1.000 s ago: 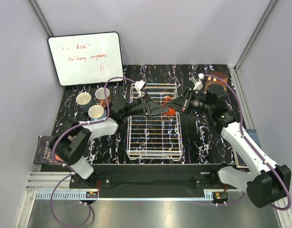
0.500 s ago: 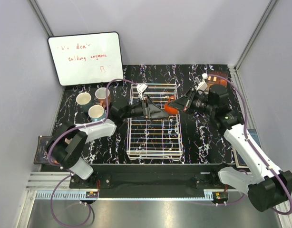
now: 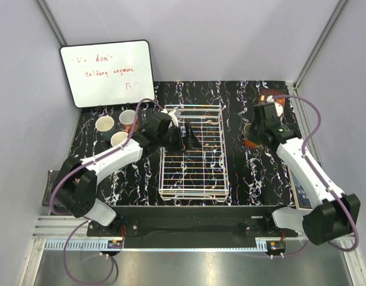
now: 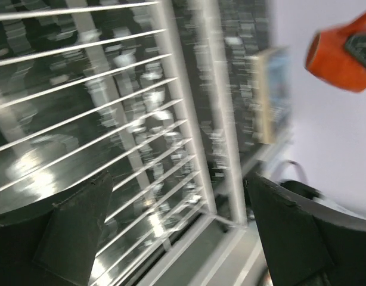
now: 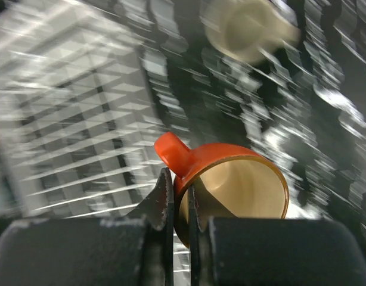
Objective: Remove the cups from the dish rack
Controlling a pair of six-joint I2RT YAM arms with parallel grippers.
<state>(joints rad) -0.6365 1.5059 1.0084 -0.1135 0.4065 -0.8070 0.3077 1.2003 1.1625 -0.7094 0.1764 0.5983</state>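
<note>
The white wire dish rack (image 3: 192,156) lies mid-table and shows no mugs in it. My right gripper (image 3: 254,138) is right of the rack. In the right wrist view it (image 5: 178,205) is shut on the wall of the salmon-orange mug (image 5: 242,185), one finger inside, and holds it above the table. That mug also shows in the left wrist view (image 4: 338,56). My left gripper (image 3: 189,136) is open and empty over the rack's back left part (image 4: 183,238). Three mugs stand left of the rack: dark grey (image 3: 104,125), brown (image 3: 128,119), light blue (image 3: 119,140).
A whiteboard (image 3: 106,72) with red writing leans at the back left. A small orange-and-white thing (image 3: 271,96) sits at the back right, half hidden by my right arm. Books lie at the left edge (image 3: 55,187) and right edge (image 3: 302,192).
My right gripper has carried the salmon-orange mug from over the rack to the right, off the rack. My left gripper has drawn back a little over the rack's left side.
</note>
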